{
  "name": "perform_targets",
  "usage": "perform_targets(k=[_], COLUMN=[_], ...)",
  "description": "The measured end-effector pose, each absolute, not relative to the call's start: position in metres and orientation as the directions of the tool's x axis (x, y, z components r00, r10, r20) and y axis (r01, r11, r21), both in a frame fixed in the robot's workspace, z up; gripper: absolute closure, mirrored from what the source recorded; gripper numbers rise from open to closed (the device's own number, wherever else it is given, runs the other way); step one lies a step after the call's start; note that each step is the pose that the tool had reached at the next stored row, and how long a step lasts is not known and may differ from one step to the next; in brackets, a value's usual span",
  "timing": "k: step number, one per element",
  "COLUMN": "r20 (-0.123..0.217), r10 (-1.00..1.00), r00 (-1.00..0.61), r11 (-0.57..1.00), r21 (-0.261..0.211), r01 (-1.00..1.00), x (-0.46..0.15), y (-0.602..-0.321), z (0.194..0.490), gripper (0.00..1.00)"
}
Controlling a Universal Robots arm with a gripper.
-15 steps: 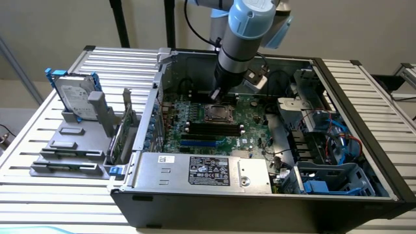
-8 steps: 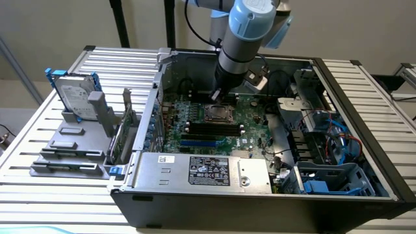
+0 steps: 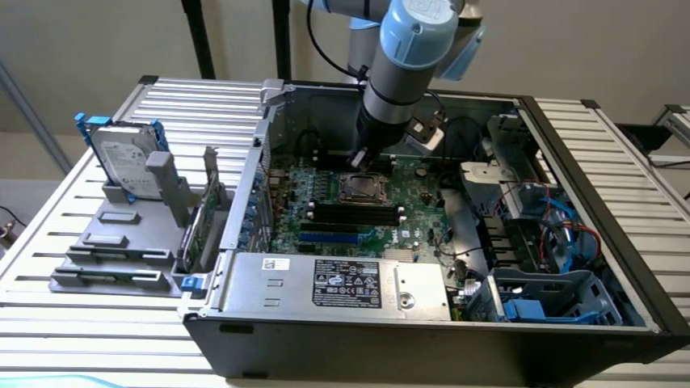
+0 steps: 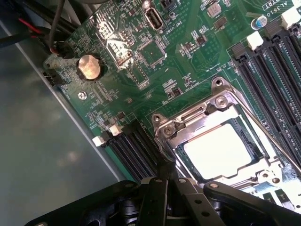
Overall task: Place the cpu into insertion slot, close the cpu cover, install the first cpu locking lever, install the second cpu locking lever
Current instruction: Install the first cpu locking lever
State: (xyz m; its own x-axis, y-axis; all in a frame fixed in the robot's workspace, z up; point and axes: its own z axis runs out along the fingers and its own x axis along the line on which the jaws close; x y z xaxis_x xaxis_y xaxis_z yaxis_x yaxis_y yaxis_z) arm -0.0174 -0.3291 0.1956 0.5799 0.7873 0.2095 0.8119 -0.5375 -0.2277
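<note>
Inside the open computer case point(image 3: 431, 352), on the green motherboard point(image 4: 188, 61), the insertion slot point(image 3: 361, 187) holds the cpu point(image 4: 221, 150) under the flat-lying cpu cover point(image 4: 188, 125). The gripper point(image 4: 162, 172), closed and empty, meets the slot's edge. This looks like lever work, calling for steady downward pressure.

An open black computer case point(image 3: 431, 356) lies on a slatted metal table point(image 3: 65, 323), with a grey labelled box point(image 3: 345, 283) along its near side. At the exterior view's left, a hard drive point(image 3: 124, 158) stands on a grey rack point(image 3: 119, 242), outside the case.
</note>
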Motion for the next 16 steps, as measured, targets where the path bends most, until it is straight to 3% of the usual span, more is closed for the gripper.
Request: perform_targets(k=[16], r20=[0.207], r10=[0.789], r00=[0.578], r11=[-0.537], r21=[-0.225], r01=[0.813], x=[-0.0156], y=[-0.3327], z=[0.1948], gripper=[0.89])
